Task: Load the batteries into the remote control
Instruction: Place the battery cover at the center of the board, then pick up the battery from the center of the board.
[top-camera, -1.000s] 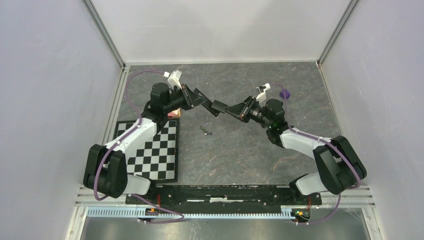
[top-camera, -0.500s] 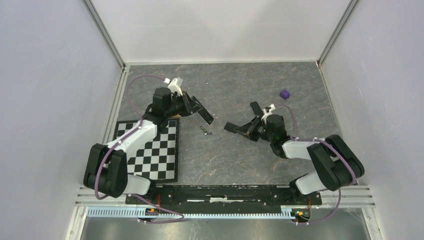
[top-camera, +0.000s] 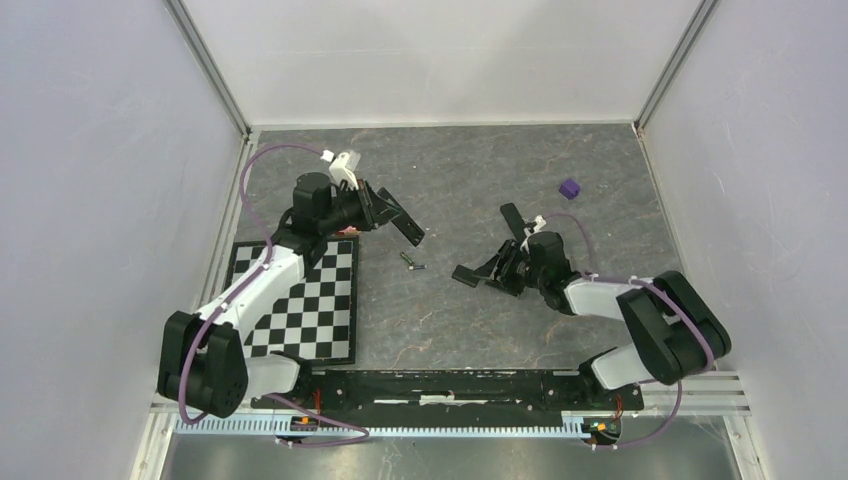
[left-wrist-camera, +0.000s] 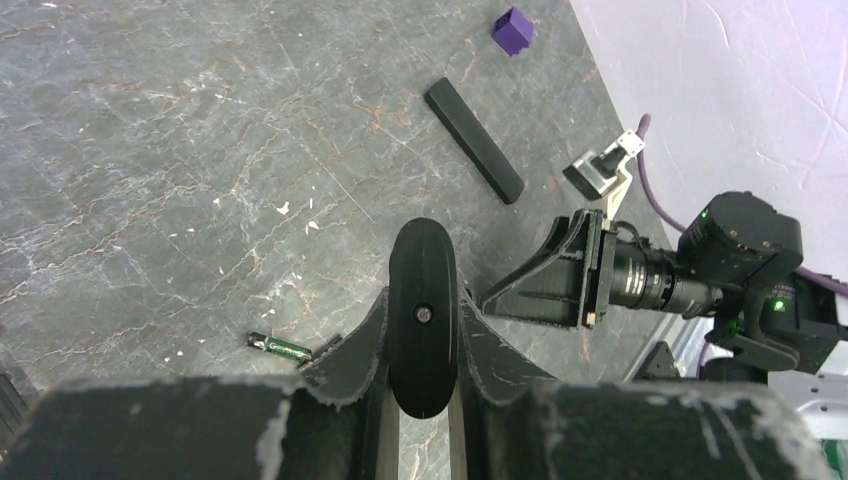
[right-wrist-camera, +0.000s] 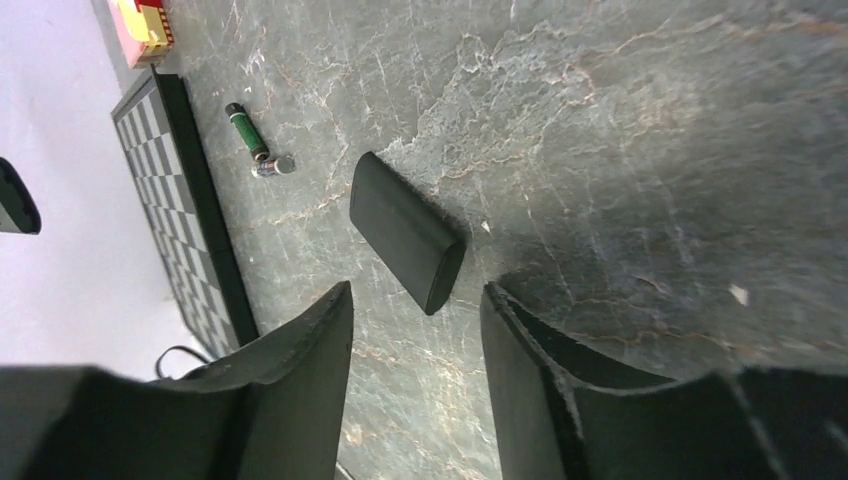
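Right gripper (right-wrist-camera: 417, 292) now off cover (right-wrist-camera: 400, 228)

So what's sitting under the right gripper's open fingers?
A short black plastic piece with rounded edges lies free on the grey marbled tabletop, just beyond the open right gripper. Whatever is beneath the piece itself is covered.

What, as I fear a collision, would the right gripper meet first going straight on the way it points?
The small black cover, lying flat just ahead of the open right gripper, though depth is unclear.
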